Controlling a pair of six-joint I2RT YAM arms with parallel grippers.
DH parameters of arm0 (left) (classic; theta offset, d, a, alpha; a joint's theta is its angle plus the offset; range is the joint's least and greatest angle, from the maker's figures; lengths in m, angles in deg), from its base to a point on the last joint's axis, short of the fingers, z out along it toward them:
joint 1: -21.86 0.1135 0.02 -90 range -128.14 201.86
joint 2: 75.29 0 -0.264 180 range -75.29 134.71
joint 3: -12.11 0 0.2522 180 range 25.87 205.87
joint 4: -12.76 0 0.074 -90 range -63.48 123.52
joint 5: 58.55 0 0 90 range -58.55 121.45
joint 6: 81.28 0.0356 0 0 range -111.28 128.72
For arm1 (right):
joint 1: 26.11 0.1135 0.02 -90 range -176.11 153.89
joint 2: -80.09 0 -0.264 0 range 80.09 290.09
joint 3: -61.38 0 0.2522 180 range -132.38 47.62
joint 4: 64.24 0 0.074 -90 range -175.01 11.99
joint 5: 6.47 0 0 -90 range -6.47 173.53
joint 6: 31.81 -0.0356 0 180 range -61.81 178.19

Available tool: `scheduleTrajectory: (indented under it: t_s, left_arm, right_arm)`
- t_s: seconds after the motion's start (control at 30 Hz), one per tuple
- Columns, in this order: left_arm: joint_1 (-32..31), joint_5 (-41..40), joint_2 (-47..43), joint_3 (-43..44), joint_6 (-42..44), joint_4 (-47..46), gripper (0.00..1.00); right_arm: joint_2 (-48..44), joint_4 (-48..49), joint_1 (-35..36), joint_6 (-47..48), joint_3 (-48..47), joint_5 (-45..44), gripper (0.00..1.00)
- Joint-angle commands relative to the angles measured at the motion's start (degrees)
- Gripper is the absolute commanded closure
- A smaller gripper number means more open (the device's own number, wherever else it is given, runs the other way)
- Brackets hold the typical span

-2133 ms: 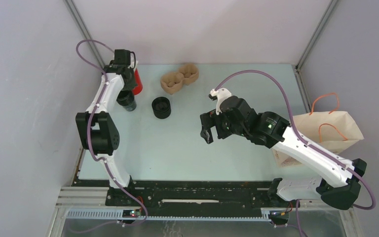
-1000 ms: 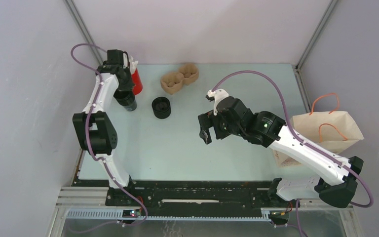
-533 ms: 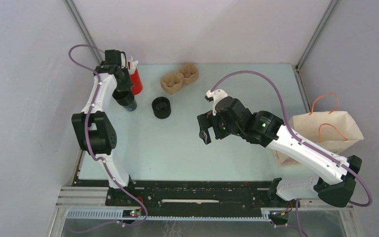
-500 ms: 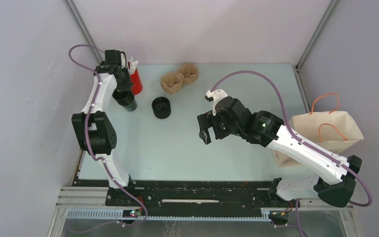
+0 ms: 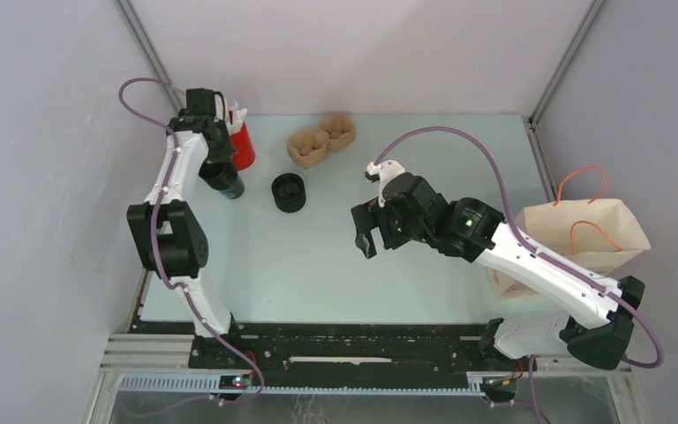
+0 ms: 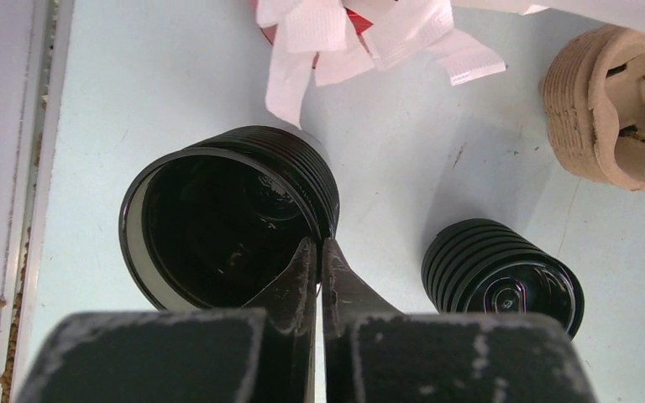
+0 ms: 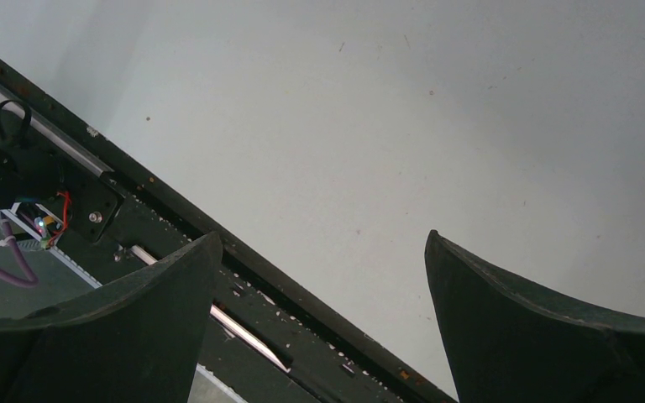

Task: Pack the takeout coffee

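Now, your left pincer (image 6: 320,252) is clenched on the cup (image 6: 277,151) by its rim alone, left of frame, so lifting may tip it; your right pincer (image 7: 321,239) hangs released.

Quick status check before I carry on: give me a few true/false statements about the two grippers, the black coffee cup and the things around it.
1. The left gripper is closed on the rim of the coffee cup. True.
2. The right gripper holds the paper bag. False: its jaws stand wide open and empty over bare table, and the bag is far off to the right.
3. The red cup of white packets stands close beside the coffee cup. True.
4. The squat black piece sits inside the cardboard cup carrier. False: it stands on the table, apart from the carrier.
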Motion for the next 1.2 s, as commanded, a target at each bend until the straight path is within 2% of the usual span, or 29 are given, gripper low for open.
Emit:
scheduleTrajectory:
  t_s: [0.0,0.43,0.63,0.9,1.03,1.17]
  left_arm:
    - [-0.50,-3.57,-4.81,3.38,-0.24,-0.36,0.99]
    - [-2.30,-7.72,-7.10,3.41,1.04,-0.26,1.00]
    - [-3.35,-13.01,-11.87,1.80,1.53,-2.10,1.00]
    - [-3.43,-14.10,-19.48,1.98,0.76,-1.90,1.00]
    - [-10.41,-21.87,-23.94,1.88,2.75,0.23,1.00]
    - [-22.97,-30.59,-28.29,-1.61,3.58,5.57,1.00]
  right_arm:
    - [0.30,1.33,0.71,1.01,0.03,-0.59,0.00]
    - [0.27,1.43,0.73,1.40,0.00,-0.59,0.00]
    - [0.14,1.35,0.72,1.34,0.05,-0.68,0.00]
    - [-0.59,1.25,0.73,1.93,-1.03,-0.93,0.00]
    - [-1.54,0.81,0.71,2.11,-1.44,-1.30,0.00]
    - [-2.71,-0.39,0.71,1.63,-0.88,-3.89,0.00]
